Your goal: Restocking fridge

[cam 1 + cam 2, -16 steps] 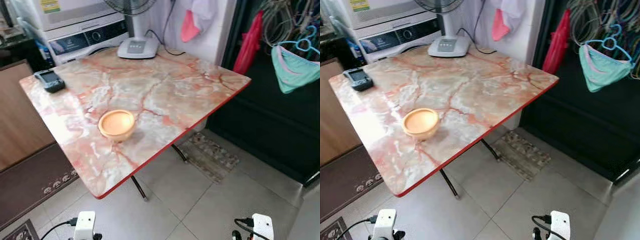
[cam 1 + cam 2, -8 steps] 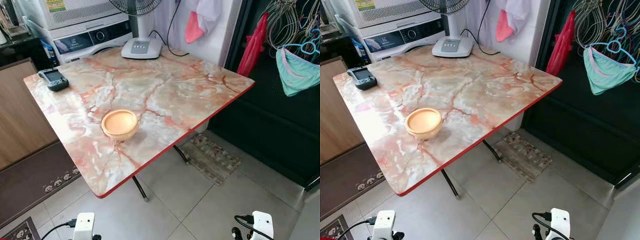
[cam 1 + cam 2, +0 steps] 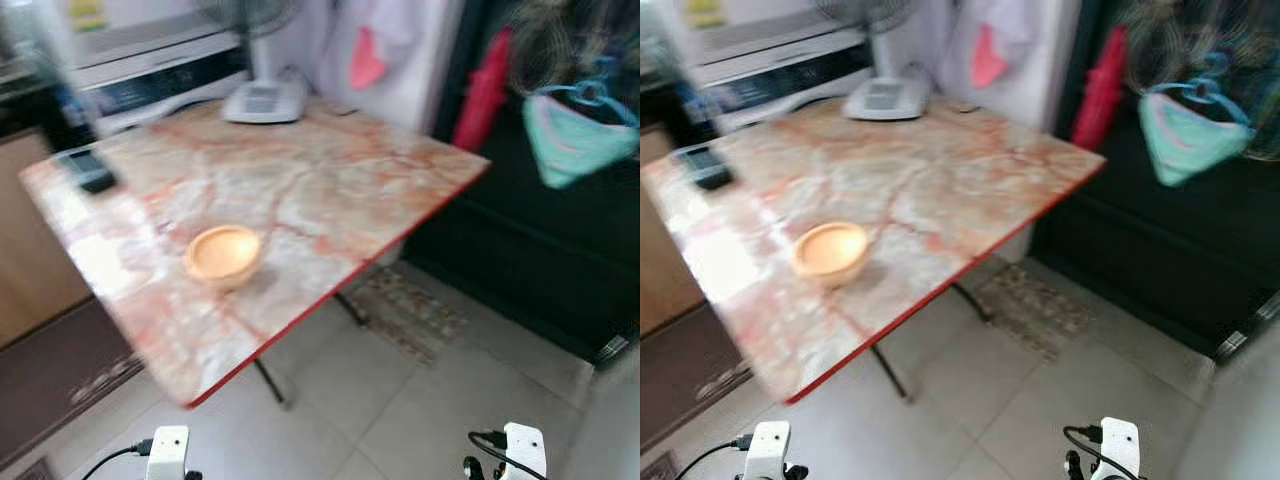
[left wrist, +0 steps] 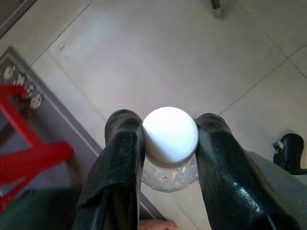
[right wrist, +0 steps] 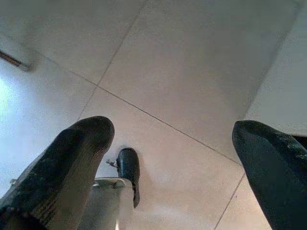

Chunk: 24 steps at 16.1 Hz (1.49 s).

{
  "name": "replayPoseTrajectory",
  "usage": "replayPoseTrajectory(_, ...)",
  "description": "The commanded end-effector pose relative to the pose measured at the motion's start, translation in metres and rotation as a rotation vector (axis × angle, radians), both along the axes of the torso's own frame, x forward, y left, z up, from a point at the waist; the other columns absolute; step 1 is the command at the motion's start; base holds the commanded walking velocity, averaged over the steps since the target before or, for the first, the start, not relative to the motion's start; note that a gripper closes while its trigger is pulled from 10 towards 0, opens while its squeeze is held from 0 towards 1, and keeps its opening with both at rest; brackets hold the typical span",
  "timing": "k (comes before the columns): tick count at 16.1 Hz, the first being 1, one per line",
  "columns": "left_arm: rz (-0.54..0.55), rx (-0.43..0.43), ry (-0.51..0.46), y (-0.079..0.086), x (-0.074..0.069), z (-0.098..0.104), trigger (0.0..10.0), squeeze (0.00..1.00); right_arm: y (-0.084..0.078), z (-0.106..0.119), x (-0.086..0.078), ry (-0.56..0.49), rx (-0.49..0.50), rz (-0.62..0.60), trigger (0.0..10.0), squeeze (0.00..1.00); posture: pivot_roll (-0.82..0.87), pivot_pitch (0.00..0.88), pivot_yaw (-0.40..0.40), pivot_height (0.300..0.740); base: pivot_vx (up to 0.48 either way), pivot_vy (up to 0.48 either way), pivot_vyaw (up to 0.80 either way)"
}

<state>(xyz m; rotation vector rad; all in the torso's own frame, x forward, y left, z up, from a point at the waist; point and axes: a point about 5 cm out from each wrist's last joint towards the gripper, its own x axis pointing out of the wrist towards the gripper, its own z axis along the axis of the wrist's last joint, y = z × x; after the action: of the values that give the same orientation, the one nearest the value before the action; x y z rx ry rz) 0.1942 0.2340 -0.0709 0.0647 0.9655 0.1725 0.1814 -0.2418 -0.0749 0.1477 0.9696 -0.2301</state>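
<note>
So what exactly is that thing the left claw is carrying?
It looks like a clear plastic bottle with a round white ribbed cap, seen from above the cap. The left claw grips it just under the cap, one black finger on each side. It hangs above pale floor tiles; its lower body is hidden.

Both arms hang low, wrists pointing at the floor. Left gripper (image 4: pixel 169 139) has its black fingers (image 4: pixel 120 167) clamped on a white-capped bottle (image 4: pixel 170 136). Right gripper (image 5: pixel 175 143) fingers (image 5: pixel 67 153) spread wide, holding nothing.
</note>
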Motion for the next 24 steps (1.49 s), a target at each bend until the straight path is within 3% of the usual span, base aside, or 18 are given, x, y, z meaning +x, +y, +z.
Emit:
replayPoseTrajectory(1, 0.008, -0.005, 0.020, 0.000, -0.002, -0.001, 10.0, 0.00, -0.001, 0.000, -0.001, 0.010, 0.003, -0.007, 10.0, 0.00, 0.09, 0.000, -0.022, 0.740, 0.000, 0.000, 0.00)
replayPoseTrajectory(12, -0.024, 0.005, 0.042, -0.003, -0.007, -0.005, 10.0, 0.00, -0.001, 0.000, -0.001, 0.003, 0.008, -0.017, 10.0, 0.00, 0.08, 0.000, -0.024, 0.740, 0.000, -0.048, -0.12)
replayPoseTrajectory(13, -0.023, 0.002, 0.054, -0.006, -0.014, -0.009, 10.0, 0.00, -0.001, 0.000, -0.001, 0.004, 0.010, -0.015, 10.0, 0.00, 0.08, 0.000, -0.024, 0.740, 0.000, -0.266, -0.49)
replayPoseTrajectory(17, -0.012, -0.002, 0.060, -0.007, -0.018, -0.011, 10.0, 0.00, -0.001, 0.000, -0.001, 0.008, 0.009, -0.005, 10.0, 0.00, 0.08, 0.000, -0.024, 0.740, 0.000, -0.282, -0.72)
replayPoseTrajectory(24, -0.023, -0.007, 0.069, -0.010, -0.023, -0.013, 10.0, 0.00, -0.001, 0.000, 0.000, 0.014, 0.008, 0.006, 10.0, 0.00, 0.08, 0.000, -0.024, 0.740, 0.000, 0.000, -0.77)
